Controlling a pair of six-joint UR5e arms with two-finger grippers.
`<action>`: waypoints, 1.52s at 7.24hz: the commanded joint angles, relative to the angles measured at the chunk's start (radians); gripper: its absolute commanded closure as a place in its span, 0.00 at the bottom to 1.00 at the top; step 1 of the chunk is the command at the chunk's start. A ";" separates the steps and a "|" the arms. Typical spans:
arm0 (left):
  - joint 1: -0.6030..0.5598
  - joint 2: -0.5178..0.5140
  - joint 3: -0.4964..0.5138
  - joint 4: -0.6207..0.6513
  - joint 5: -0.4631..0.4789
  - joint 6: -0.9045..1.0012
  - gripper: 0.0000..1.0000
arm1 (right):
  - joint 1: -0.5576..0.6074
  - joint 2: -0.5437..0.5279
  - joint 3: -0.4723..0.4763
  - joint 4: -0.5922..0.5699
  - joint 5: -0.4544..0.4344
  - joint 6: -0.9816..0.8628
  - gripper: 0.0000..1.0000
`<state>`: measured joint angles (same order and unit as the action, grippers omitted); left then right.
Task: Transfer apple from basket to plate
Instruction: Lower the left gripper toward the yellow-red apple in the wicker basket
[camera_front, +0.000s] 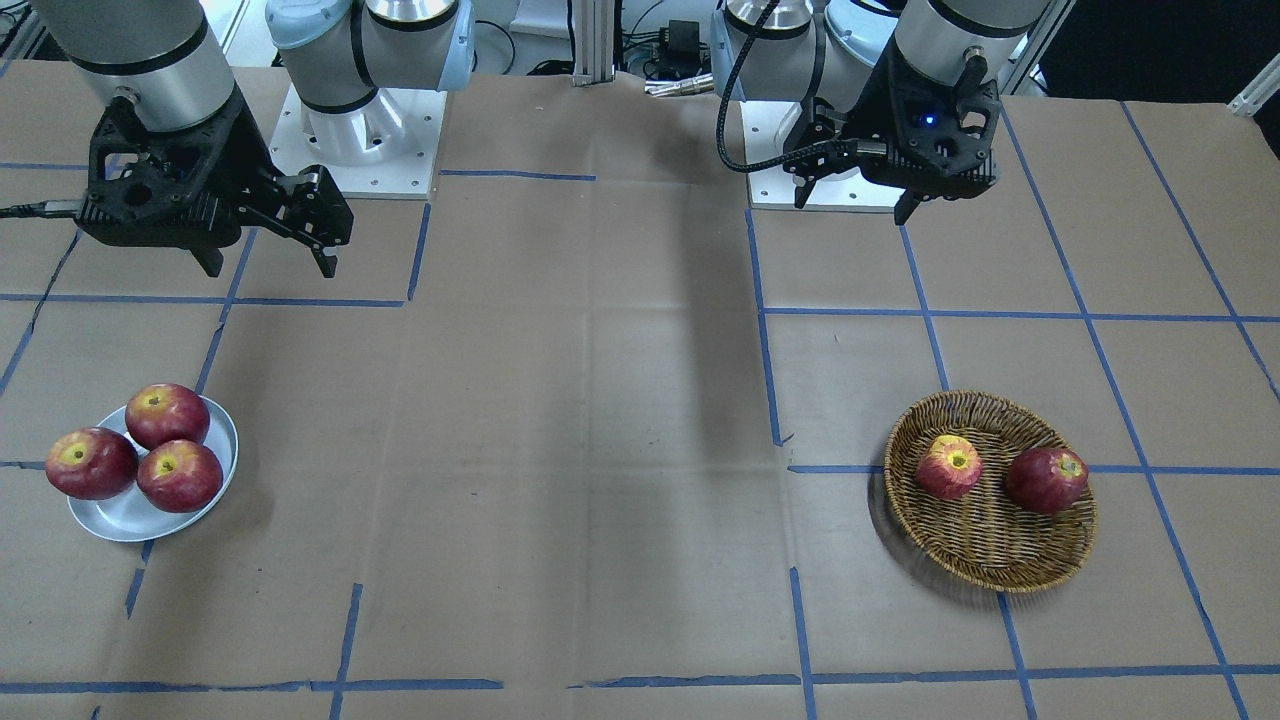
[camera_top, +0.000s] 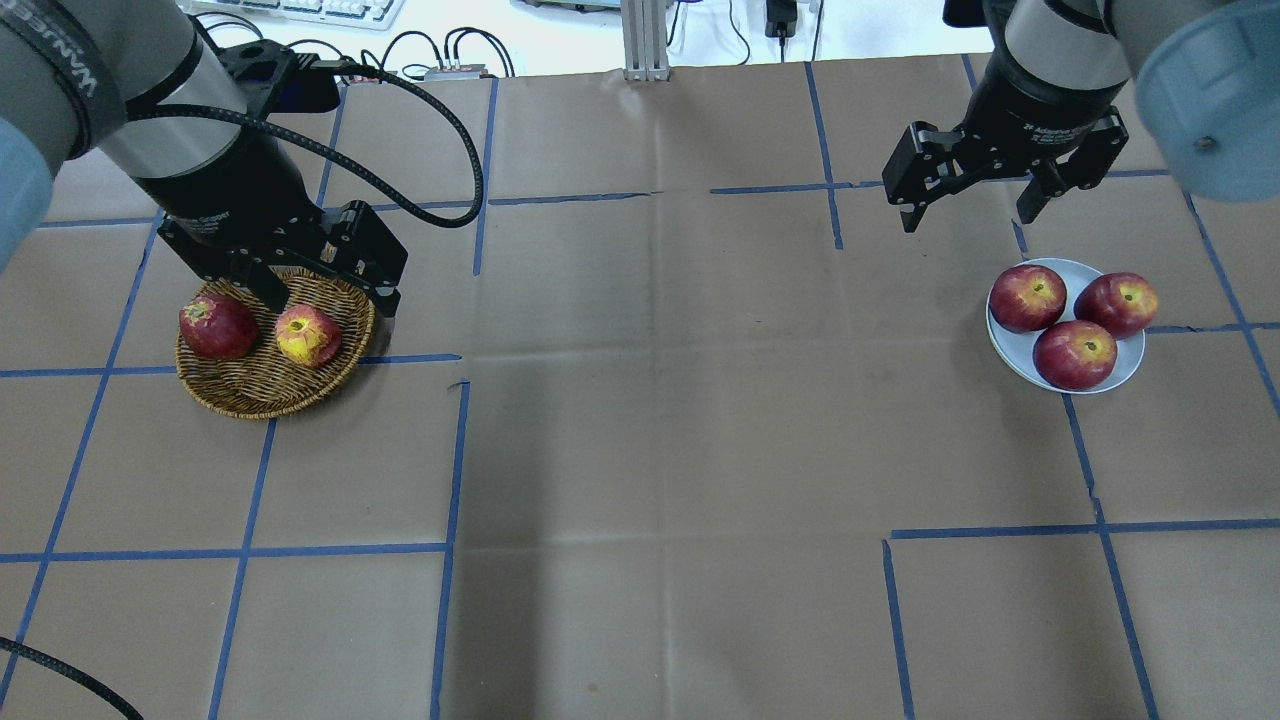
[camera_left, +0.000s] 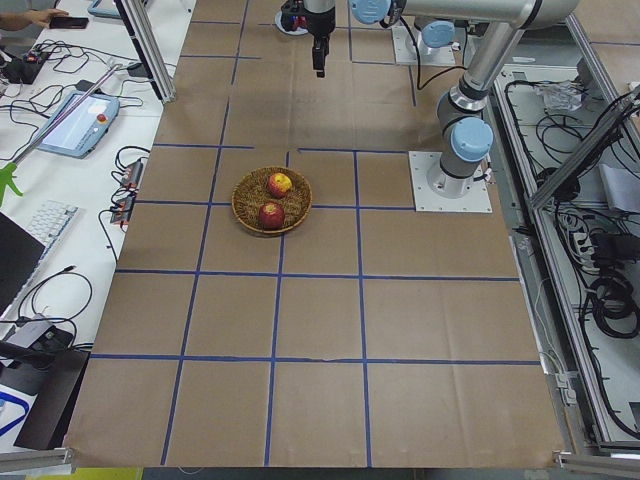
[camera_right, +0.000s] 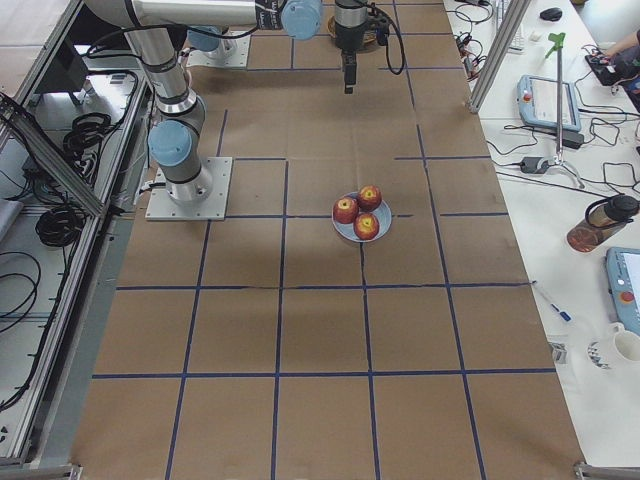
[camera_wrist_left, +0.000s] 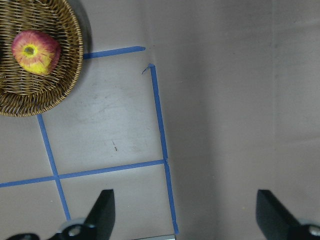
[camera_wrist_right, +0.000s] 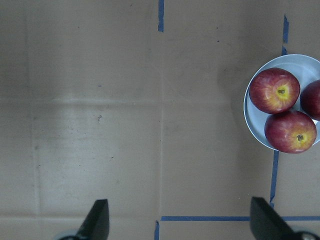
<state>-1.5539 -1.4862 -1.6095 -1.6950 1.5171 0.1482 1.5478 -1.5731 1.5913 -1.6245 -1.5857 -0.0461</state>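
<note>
The streaky pinkish-red apple (camera_front: 948, 467) with a yellow top lies in the tan wicker basket (camera_front: 990, 580), beside a darker red apple (camera_front: 1046, 479). It also shows in the overhead view (camera_top: 307, 335) and the left wrist view (camera_wrist_left: 36, 51). My left gripper (camera_top: 332, 300) is open and empty. It hangs above the table near the basket's (camera_top: 260, 405) robot-side edge. The pale plate (camera_front: 130, 515) holds three dark red apples (camera_front: 167, 415). My right gripper (camera_top: 968, 220) is open and empty, raised on the robot's side of the plate (camera_top: 1010, 350).
The table is brown paper with blue tape lines (camera_top: 450, 450). The two arm bases (camera_front: 350, 140) stand at the table's robot-side edge. A wide stretch of bare paper (camera_top: 680, 380) lies between basket and plate.
</note>
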 joint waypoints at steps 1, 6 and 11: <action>0.000 0.016 -0.009 0.003 0.000 -0.001 0.00 | 0.002 -0.002 -0.001 0.003 0.000 0.000 0.00; -0.002 0.023 -0.009 0.009 -0.003 -0.007 0.00 | 0.009 -0.004 -0.004 0.017 -0.002 0.003 0.00; 0.000 -0.002 -0.012 0.026 0.005 -0.004 0.00 | 0.011 0.044 -0.008 0.018 0.000 0.006 0.00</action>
<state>-1.5562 -1.4811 -1.6142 -1.6757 1.5180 0.1417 1.5591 -1.5324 1.5840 -1.6082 -1.5851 -0.0405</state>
